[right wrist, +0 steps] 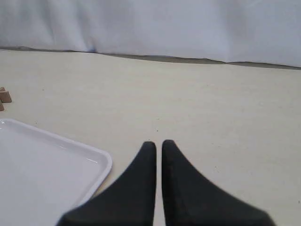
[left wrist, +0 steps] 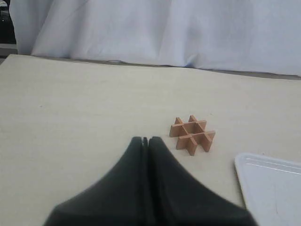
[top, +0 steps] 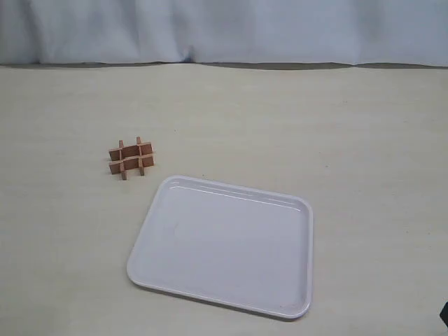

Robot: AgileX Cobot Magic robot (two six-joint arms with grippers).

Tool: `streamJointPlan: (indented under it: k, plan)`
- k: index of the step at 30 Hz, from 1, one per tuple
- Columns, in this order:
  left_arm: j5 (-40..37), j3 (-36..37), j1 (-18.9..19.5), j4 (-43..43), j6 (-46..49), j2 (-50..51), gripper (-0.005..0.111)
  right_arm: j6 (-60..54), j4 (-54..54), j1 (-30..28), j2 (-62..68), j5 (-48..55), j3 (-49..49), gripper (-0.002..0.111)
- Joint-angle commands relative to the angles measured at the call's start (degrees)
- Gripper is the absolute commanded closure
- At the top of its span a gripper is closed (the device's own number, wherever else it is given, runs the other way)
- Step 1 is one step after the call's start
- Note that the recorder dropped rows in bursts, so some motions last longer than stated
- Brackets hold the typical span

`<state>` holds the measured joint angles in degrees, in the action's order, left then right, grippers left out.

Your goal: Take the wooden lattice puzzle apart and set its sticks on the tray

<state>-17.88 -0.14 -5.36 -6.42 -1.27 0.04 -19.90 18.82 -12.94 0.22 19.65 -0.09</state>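
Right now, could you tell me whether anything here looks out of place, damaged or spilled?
Nothing stands out. The wooden lattice puzzle sits whole on the table, apart from the tray, which lies flat and empty.

Pale cream tabletop [top: 364, 140], matte and faintly grained. Bearing the wooden lattice puzzle [top: 131, 158], assembled, resting on the surface at the left of the exterior view. Bearing also the tray [top: 224, 245], flat, near the puzzle yet apart from it.
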Motion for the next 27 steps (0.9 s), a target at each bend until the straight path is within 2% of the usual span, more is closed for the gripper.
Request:
streamJointPlan:
  k: [1, 10, 15, 17, 19, 20, 22, 27]
  plan:
    - [0.21, 0.14, -0.35, 0.30, 0.08, -0.04, 0.107, 0.21, 0.19, 0.23, -0.22, -0.09, 0.09, 0.104]
    - [0.21, 0.14, -0.35, 0.30, 0.08, -0.04, 0.107, 0.21, 0.19, 0.23, -0.22, -0.09, 0.09, 0.104]
    - [3.45, 0.14, -0.35, 0.30, 0.08, -0.04, 0.107, 0.21, 0.19, 0.23, -0.22, -0.09, 0.09, 0.104]
    - [8.33, 0.14, -0.35, 0.30, 0.08, -0.04, 0.107, 0.21, 0.19, 0.23, -0.22, -0.09, 0.09, 0.104]
    - [16.93, 0.14, -0.35, 0.30, 0.08, -0.04, 0.107, 0.21, 0.19, 0.23, -0.22, -0.09, 0.09, 0.104]
    - [23.76, 0.14, -0.35, 0.30, 0.08, -0.04, 0.107, 0.21, 0.19, 0.23, -0.22, -0.09, 0.09, 0.104]
    - [30.47, 0.14, -0.35, 0.30, 0.08, -0.04, 0.107, 0.21, 0.19, 0.23, -0.22, -0.09, 0.09, 0.104]
    - [37.61, 0.14, -0.35, 0.42, -0.60, -0.04, 0.107, 0.21, 0.19, 0.23, -0.22, -0.09, 0.09, 0.104]
